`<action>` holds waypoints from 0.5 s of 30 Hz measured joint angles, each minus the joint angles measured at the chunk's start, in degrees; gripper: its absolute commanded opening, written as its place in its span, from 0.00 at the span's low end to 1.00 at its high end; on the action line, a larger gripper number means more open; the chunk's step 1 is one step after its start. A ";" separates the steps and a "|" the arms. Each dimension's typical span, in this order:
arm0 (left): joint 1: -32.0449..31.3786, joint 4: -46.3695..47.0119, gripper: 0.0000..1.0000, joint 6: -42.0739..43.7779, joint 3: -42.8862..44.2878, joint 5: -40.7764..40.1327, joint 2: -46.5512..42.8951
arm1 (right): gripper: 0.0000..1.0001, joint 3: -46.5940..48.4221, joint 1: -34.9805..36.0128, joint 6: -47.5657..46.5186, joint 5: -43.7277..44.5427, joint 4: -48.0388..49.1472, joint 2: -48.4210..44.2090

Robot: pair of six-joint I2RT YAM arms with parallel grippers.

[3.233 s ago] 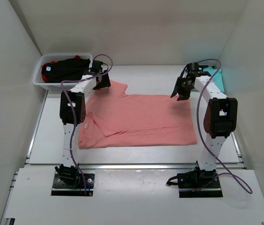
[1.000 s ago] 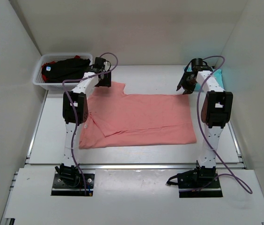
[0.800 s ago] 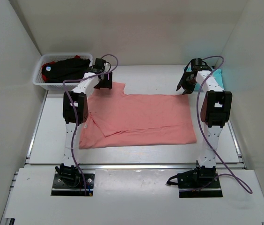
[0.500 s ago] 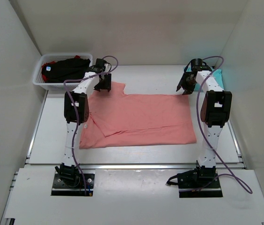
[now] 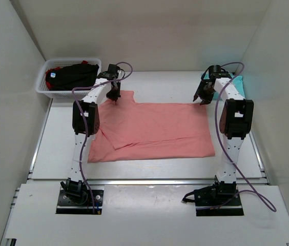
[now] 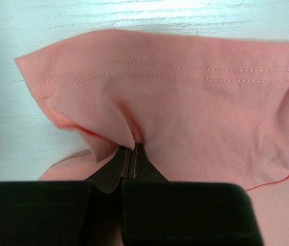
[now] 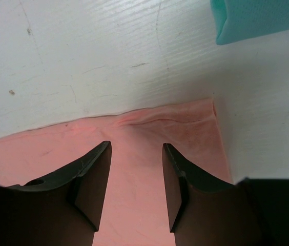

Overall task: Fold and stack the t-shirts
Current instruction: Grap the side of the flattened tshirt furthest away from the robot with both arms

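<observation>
A large salmon-pink t-shirt (image 5: 155,130) lies spread flat across the table, its left part folded inward. My left gripper (image 5: 115,96) is at the shirt's far left sleeve and is shut on a pinch of that pink cloth (image 6: 129,102), which puckers up between the fingertips. My right gripper (image 5: 203,98) hovers open over the shirt's far right corner (image 7: 185,123), with pink cloth between its spread fingers (image 7: 90,179) but nothing pinched. A folded teal t-shirt (image 5: 235,82) lies behind the right gripper. Black and red t-shirts (image 5: 70,74) fill the basket.
A white mesh basket (image 5: 42,87) stands at the far left corner of the table. White walls close in on the left, back and right. The teal shirt's corner (image 7: 260,18) shows just beyond the right gripper.
My left gripper has slid slightly toward the near side onto the sleeve and shut on the pink cloth. The right gripper has shifted sideways and come lower over the far right corner.
</observation>
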 measured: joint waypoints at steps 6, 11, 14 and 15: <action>-0.26 0.00 0.00 -0.50 0.04 -0.26 0.00 | 0.43 -0.70 0.00 -0.68 1.31 -0.20 0.02; -0.39 0.02 0.00 -0.50 0.00 0.22 -0.02 | 0.43 1.70 0.79 -1.53 6.93 -1.40 1.53; -0.52 0.09 0.00 -0.48 -0.26 0.72 -0.17 | 0.43 3.45 1.14 -1.88 9.57 -2.32 3.34; -0.57 0.09 0.00 -0.48 -0.37 0.87 -0.24 | 0.42 4.20 1.20 -1.90 10.16 -2.47 4.11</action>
